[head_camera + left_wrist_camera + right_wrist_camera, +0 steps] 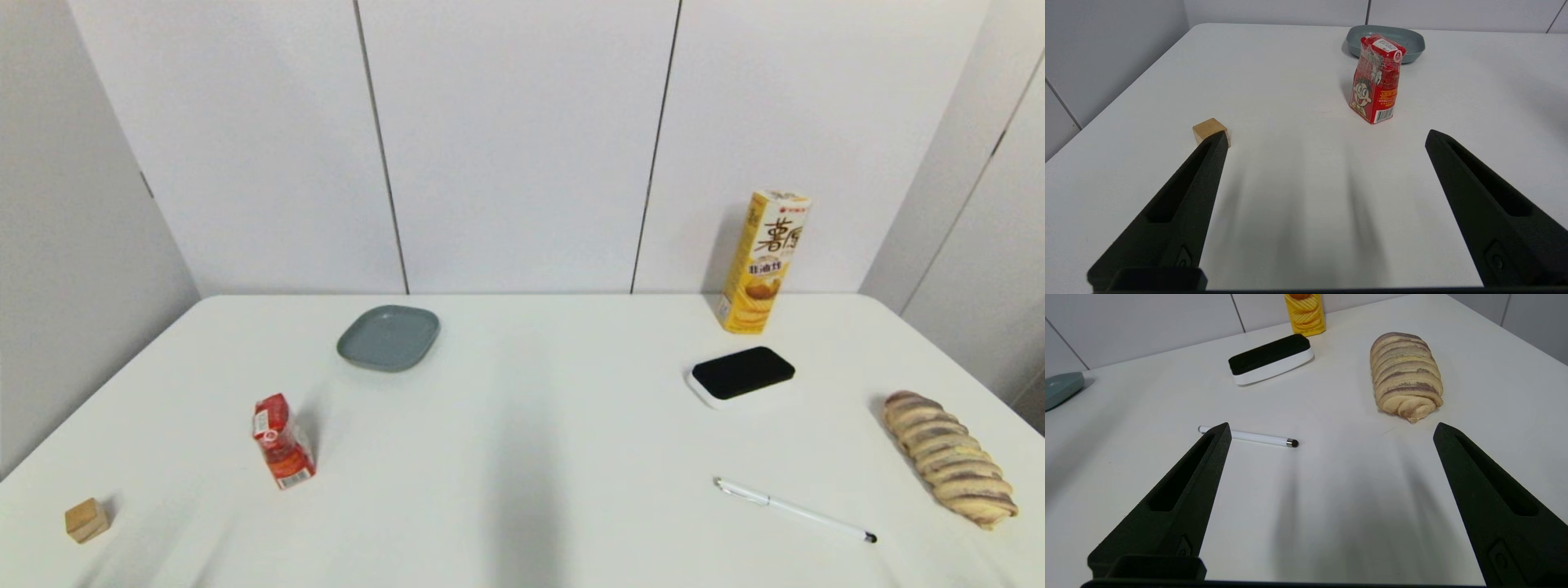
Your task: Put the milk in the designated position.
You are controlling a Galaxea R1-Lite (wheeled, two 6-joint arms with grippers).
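One milk upright beside grey plate, untouched

The head view looks forward and down from above the near edge of the table, taking in its whole top up to the back wall panels. The left wrist view sits low over the table's near-left part, facing the milk and the grey plate behind it; the head view shares both. The right wrist view, equally low, faces the right side, sharing the pen, bread loaf and eraser with the head view.
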